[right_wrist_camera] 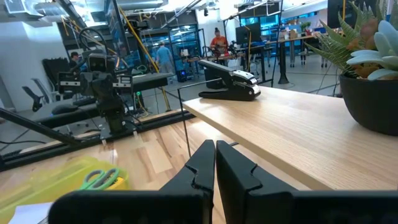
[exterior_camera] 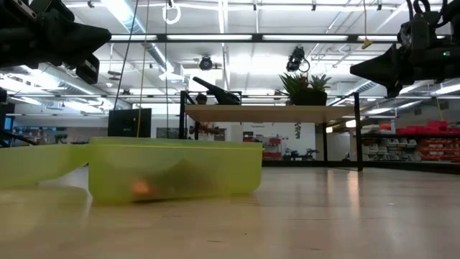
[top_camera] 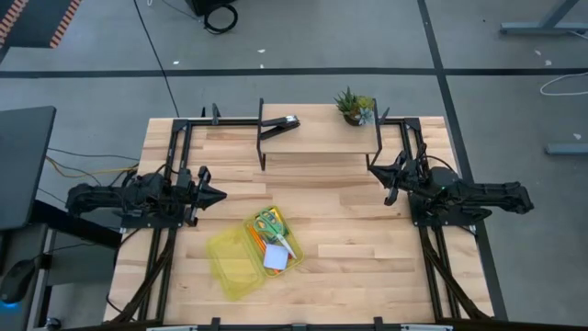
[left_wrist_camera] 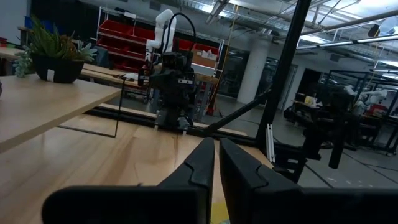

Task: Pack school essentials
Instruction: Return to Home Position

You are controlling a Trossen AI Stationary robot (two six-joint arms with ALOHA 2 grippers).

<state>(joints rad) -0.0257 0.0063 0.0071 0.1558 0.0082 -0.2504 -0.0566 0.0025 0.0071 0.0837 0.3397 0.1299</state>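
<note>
The left gripper (left_wrist_camera: pixel 216 142) has its fingers pressed together on nothing, raised over the desk's (top_camera: pixel 349 230) left side. The right gripper (right_wrist_camera: pixel 214 144) is the same, by the shelf (top_camera: pixel 317 138). Between them, toward the front, lies the open yellow-green box (top_camera: pixel 230 262). The high view shows green-handled scissors (top_camera: pixel 269 221) and a pale notepad (top_camera: pixel 275 258) inside. The low view shows only an orange blur through its wall.

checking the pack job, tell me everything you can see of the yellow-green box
The box is translucent yellow-green plastic, open and askew on the wooden table. Its lid lies open beside it. Inside: green scissors, a pale note, something orange. Nothing else touches it.
</note>
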